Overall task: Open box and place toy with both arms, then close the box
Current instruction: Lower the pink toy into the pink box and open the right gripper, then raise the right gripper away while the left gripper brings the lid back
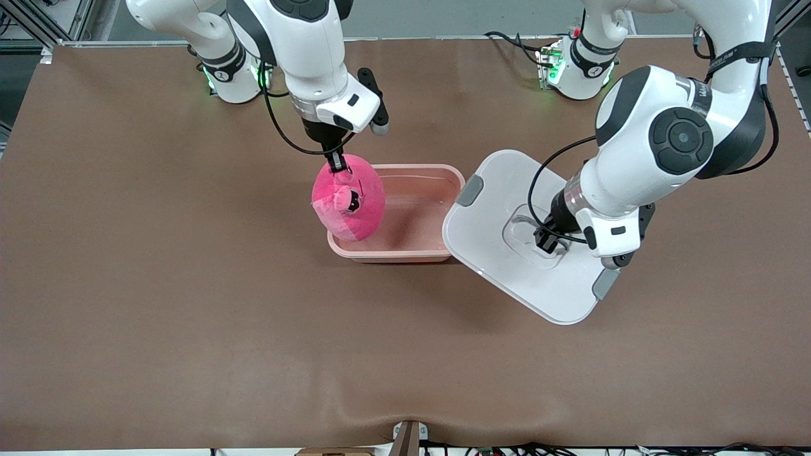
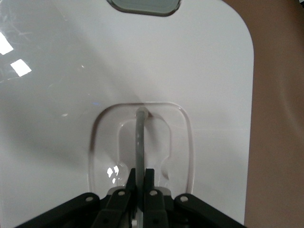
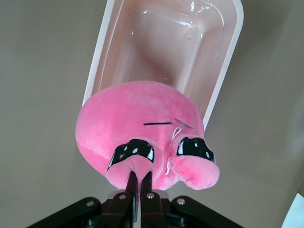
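Lowest in the front view, the white rounded-rectangular plastic lid (image 1: 507, 209) with grey side clips hangs tilted beside the tub, its clear handle (image 2: 139, 142) pinched by the left gripper (image 1: 549, 243). Over the open pale pink plastic tub (image 1: 431, 183), the right gripper (image 1: 338, 166) pinches the round hot-pink plush toy (image 1: 351, 199).
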`<state>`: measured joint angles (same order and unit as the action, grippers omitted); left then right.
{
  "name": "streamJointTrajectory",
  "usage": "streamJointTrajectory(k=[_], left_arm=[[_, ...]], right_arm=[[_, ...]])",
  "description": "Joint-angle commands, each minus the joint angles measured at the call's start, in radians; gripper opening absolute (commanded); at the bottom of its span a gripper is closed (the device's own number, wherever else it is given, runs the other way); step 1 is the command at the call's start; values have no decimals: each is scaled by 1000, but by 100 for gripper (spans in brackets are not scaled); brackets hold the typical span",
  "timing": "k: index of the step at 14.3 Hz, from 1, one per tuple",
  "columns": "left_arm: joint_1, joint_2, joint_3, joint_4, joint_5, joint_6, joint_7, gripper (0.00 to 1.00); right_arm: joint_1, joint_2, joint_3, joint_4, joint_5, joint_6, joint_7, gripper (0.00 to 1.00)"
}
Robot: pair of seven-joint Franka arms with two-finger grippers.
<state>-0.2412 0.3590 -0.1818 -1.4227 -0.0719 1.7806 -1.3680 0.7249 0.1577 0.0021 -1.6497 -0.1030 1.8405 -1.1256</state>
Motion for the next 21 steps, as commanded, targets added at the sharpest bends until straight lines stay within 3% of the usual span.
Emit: streamJointTrajectory(k=[1,10,15,21], left_arm=[[8,-12,-2,1,-19,-12,24,0],[-9,-14,-5,7,-31,-10,29,0],[-127,-5,-10,4,-20,22,-283,0],[-268,46,-7,-7,52,166,-657,0]], right_arm=[[16,6,-13,-1,-18,3,-13,100],[-14,6,-19,10,-4,13,-39,100],[-161,-21,-19,10,0,2,-23,100],[-379,-23,-21,5,0,-47,10,100]])
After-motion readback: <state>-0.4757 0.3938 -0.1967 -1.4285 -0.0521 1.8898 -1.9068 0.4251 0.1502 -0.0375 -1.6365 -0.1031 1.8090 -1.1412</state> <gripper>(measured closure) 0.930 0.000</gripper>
